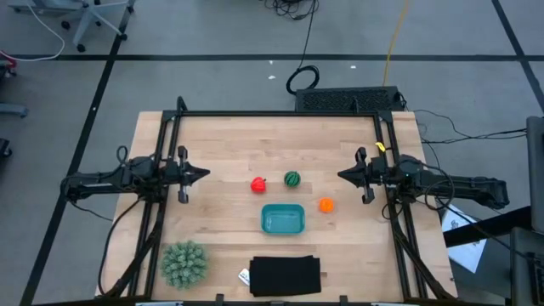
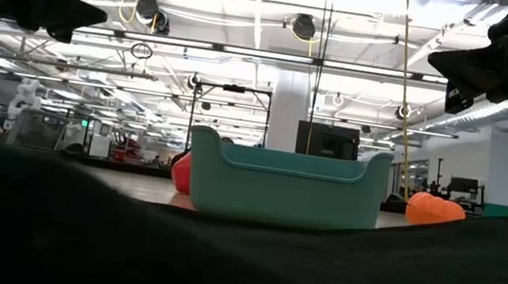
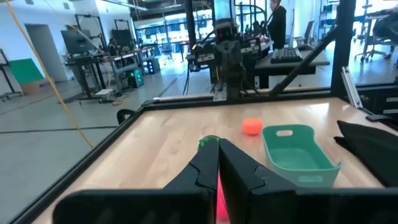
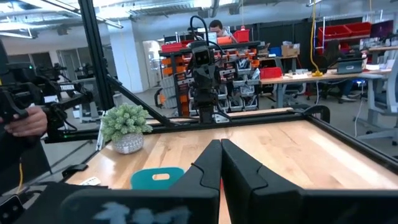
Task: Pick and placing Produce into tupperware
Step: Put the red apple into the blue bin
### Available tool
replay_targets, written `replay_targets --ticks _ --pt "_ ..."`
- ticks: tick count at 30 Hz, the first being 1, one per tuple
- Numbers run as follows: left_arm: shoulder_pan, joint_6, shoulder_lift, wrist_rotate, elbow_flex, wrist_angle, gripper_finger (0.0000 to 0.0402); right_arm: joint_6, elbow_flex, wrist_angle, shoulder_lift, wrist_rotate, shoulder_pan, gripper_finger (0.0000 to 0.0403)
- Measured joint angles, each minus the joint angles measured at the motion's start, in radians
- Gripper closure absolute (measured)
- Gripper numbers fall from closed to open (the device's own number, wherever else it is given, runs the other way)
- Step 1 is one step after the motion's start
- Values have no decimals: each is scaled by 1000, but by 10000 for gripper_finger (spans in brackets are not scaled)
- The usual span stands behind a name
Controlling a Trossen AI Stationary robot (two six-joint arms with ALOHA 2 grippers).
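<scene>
The teal tub (image 1: pixel 282 219) stands on its base in the table's middle near part, also in the low view (image 2: pixel 275 178), the left wrist view (image 3: pixel 296 148) and the right wrist view (image 4: pixel 157 178). The red piece (image 1: pixel 258 184), the green striped piece (image 1: pixel 291 179) and the orange piece (image 1: pixel 325 205) rest on the wood around the tub. My left gripper (image 1: pixel 204 174) hovers shut at the table's left, above the surface. My right gripper (image 1: pixel 342 176) hovers shut at the table's right. Both point toward the middle.
A pale-green plant in a light pot sits at the near left corner. A flat black object (image 1: pixel 286 275) lies at the near edge beside a small white tag (image 1: pixel 244 276). A black frame (image 1: pixel 280 114) runs around the table. A person's hand (image 4: pixel 25 121) shows in the room beyond.
</scene>
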Motion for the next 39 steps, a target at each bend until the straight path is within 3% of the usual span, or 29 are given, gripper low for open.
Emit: replay_targets --ticks 14,21,30,39 --pt "0 -11 0 -7 0 0 385 -14 0 1 0 2 0 403" --pt "0 -75 13 -113 0 2 385 -21 0 1 0 2 0 403" --pt "0 -77 143 -115 5 136 385 -44 0 1 0 10 0 403" --pt "0 -43 317 -105 142 122 385 -80 0 0 0 10 0 403"
